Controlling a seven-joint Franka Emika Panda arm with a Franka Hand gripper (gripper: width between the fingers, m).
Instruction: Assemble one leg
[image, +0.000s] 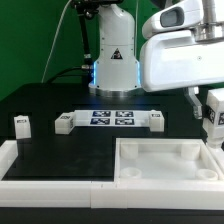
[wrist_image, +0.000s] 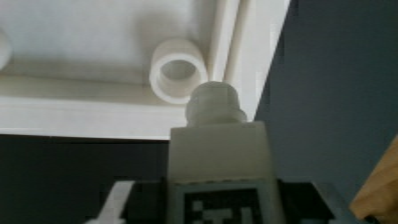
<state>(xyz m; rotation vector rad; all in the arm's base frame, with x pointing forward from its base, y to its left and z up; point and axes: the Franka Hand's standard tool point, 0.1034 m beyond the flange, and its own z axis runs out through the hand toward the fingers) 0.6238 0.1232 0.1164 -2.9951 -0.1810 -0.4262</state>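
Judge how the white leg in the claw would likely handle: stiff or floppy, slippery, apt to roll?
The leg looks like moulded plastic, so it is probably stiff and light. Its smooth faces might slip in the claw. Its flat sides suggest it won't roll, but standing on the rounded peg end it would likely tip.

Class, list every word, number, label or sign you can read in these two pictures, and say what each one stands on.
No words or numbers are readable.
Thin flat white marker board: black-and-white square tags, patterns only.
Small white plastic leg held in the claw: one square tag, pattern only.
White robot base: dark triangle sign, too small to read.
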